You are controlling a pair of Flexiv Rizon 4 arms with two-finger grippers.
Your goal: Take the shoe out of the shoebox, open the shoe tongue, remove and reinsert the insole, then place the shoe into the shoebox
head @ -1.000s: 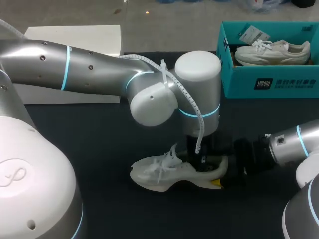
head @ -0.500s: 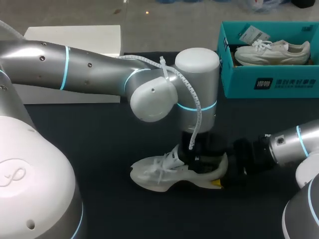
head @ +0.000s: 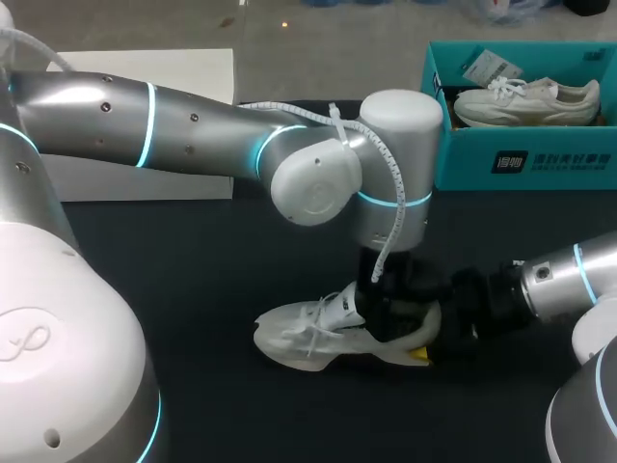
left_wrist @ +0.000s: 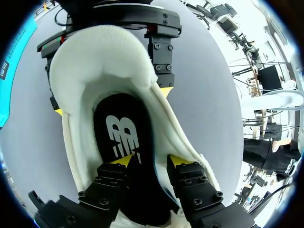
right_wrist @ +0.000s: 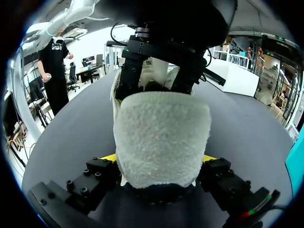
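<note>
Right jaws pinched the white lace-up sneaker [head: 299, 340] by its heel; left jaws, spread over the black foam insole [left_wrist: 121, 135], might tug the sneaker loose.

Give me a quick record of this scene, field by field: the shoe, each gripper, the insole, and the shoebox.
shoe: white, on the dark table, outside the box
right gripper: clamped on the shoe's heel from both sides
left gripper: down in the shoe's opening, over the insole; grip unclear
insole: black, inside the shoe
shoebox: teal, open, at the table's far right, holding a second shoe, also white
</note>
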